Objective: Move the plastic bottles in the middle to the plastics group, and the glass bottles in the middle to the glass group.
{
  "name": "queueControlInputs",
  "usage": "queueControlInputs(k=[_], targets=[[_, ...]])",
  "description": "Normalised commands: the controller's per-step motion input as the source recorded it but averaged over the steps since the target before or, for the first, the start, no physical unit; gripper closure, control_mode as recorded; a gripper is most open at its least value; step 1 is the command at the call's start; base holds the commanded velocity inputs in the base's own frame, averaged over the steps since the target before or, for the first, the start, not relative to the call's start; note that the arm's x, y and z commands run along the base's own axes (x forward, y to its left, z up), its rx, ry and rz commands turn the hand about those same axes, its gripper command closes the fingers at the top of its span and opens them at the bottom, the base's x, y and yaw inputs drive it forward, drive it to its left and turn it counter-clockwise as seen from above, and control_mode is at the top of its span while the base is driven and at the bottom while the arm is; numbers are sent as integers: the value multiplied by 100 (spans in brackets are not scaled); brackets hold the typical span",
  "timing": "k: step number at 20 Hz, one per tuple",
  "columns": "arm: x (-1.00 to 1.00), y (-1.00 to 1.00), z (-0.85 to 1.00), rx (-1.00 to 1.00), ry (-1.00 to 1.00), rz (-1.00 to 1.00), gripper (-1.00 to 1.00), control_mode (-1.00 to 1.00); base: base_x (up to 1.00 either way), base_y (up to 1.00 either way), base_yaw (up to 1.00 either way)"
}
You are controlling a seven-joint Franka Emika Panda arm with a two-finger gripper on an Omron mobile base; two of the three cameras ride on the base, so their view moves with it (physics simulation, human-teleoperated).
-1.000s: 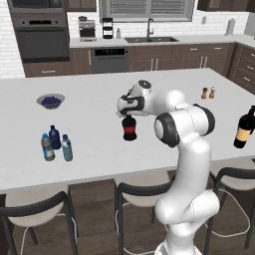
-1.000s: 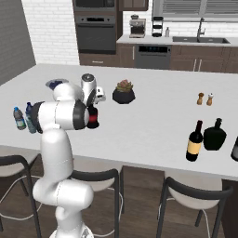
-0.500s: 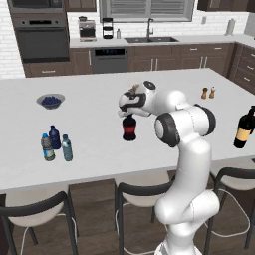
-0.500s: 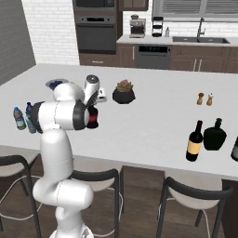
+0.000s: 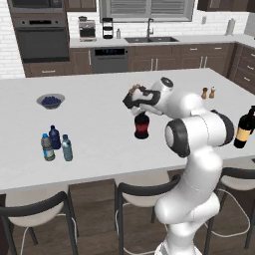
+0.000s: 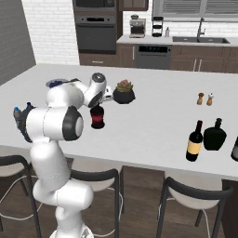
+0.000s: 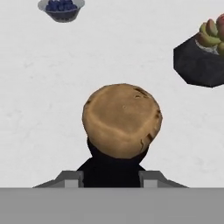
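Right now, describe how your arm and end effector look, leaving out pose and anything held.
The arm is glossy white, built of rounded, bulbous links with dark grey discs at the joints. The end effector has a white and dark body; in the hand view its fingers are small, grey and blocky. No cables or markings are visible.

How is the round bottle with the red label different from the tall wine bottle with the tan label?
The round bottle is short and fat; the wine bottle is tall and slim. The round bottle wears a red label, the wine bottle a tan one. The round bottle is held above the counter with the pincer closed on its neck; the wine bottle stands untouched beside a black bottle. Both are dark and upright.
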Motion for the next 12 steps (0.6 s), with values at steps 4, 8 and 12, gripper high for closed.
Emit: queueControlInputs(k=[4, 8, 12], targets=[[-51, -65, 38, -13, -33, -12, 100, -100, 0, 0, 0], [-40, -81, 33, -11, -23, -18, 100, -100, 0, 0, 0], [-40, -92, 29, -3, -11, -19, 100, -100, 0, 0, 0]])
